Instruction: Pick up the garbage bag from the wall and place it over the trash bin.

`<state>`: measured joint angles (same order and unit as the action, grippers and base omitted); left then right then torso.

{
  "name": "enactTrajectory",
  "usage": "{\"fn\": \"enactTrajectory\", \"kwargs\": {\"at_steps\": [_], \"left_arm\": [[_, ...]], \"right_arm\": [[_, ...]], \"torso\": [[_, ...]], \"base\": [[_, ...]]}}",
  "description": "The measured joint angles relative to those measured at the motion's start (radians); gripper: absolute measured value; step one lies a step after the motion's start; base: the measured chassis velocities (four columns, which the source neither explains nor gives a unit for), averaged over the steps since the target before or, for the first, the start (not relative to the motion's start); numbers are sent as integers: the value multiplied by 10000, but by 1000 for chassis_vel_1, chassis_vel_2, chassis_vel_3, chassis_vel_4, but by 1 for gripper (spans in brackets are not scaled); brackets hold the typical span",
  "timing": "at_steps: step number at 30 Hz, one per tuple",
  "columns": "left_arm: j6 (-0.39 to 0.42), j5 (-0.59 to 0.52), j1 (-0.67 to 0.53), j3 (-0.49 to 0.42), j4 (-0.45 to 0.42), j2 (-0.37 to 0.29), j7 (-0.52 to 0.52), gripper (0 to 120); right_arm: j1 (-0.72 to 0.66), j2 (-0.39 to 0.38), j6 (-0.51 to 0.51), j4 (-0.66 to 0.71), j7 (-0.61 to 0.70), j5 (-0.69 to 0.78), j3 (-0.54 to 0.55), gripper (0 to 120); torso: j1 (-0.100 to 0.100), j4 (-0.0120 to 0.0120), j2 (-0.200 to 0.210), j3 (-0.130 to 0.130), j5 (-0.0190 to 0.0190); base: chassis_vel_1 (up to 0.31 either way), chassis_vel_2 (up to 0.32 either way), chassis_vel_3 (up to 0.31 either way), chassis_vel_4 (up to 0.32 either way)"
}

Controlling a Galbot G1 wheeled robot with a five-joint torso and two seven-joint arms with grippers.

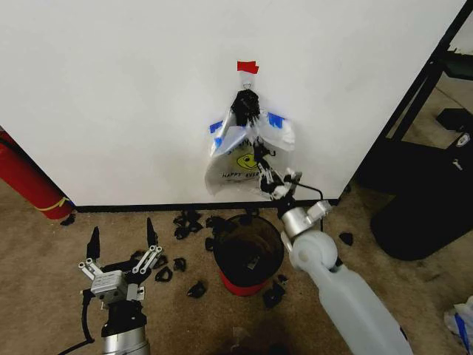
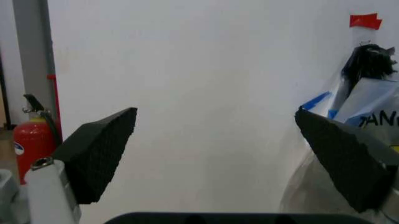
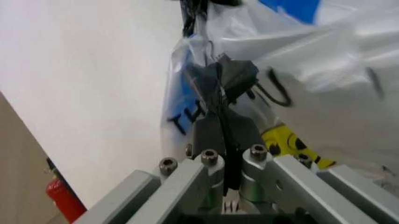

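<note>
Garbage bag (image 1: 247, 157) on wall: black print "HAPPY EVER", last word running under right gripper (image 1: 266, 177) and unreadable past that; line sits just beside closed jaws, under yellow smiley face (image 1: 245, 158).

Right wrist view: same bag (image 3: 311, 60) shows large black letters "TH" (image 3: 187, 119) beside pinched jaws, rest of word crumpled, unreadable.

Left wrist view: bag (image 2: 367, 100) past one pad of wide-spread jaws shows black letters "AN" (image 2: 381, 119), cut off at edge.
</note>
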<state>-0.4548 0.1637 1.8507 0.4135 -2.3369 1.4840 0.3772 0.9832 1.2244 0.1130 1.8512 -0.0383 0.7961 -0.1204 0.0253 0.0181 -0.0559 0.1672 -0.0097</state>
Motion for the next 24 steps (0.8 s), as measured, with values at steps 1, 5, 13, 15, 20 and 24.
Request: {"fn": "enactTrajectory", "kwargs": {"at_steps": [1, 5, 13, 15, 20, 24], "left_arm": [[4, -26, -32, -7, 24, -24, -5, 100], [27, -109, -95, -27, 81, -49, -16, 100], [35, -175, -124, -100, 124, -132, -26, 100], [35, -193, -143, -100, 131, -145, -27, 100], [37, -224, -174, -145, 134, -152, -30, 100], [37, -314, -239, -162, 188, -232, -33, 100]], "right_arm": [[207, -32, 23, 130, -37, -116, -61, 0], [702, -135, 97, 461, -138, -492, -232, 0], [2297, -275, 440, 1260, -614, -1789, -854, 0], [2769, -258, 571, 1389, -756, -2042, -1060, 0], [3982, -42, 1082, 1624, -1081, -3008, -1486, 0], [4975, 353, 1638, 1845, -1265, -3909, -1768, 0]], "torso": [[0, 0, 0, 0, 0], [0, 0, 0, 0, 0], [0, 0, 0, 0, 0], [0, 0, 0, 0, 0], [0, -1, -1, 0, 0], [0, 0, 0, 0, 0]], "base": [[0, 0, 0, 0], [0, 0, 0, 0], [0, 0, 0, 0], [0, 0, 0, 0], [0, 0, 0, 0], [0, 0, 0, 0]]}}
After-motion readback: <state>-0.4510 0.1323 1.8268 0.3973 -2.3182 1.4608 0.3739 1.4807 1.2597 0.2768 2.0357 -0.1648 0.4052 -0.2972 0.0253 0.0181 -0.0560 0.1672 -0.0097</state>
